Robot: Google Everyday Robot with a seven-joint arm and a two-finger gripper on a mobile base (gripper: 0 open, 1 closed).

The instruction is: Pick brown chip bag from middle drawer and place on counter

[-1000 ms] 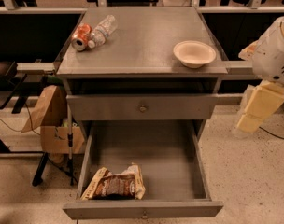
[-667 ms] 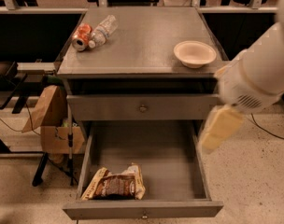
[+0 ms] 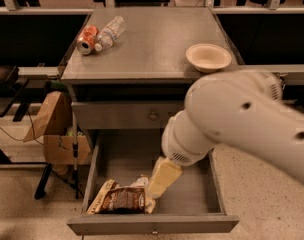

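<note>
The brown chip bag (image 3: 122,199) lies flat in the front left of the open middle drawer (image 3: 219,191). My white arm reaches in from the right, low over the drawer. My gripper (image 3: 162,180) shows as a cream-coloured end just right of the bag, close above its right edge. The grey counter (image 3: 152,39) tops the cabinet above the drawer.
A white bowl (image 3: 208,57) sits at the counter's front right. An orange soda can (image 3: 86,39) and a clear plastic bottle (image 3: 110,32) lie at its back left. A cardboard box (image 3: 54,134) and a stand (image 3: 74,159) are left of the cabinet.
My arm has swung in from the right side of the cabinet, down and left over the open drawer, ending beside the chip bag. The bag has not moved.
</note>
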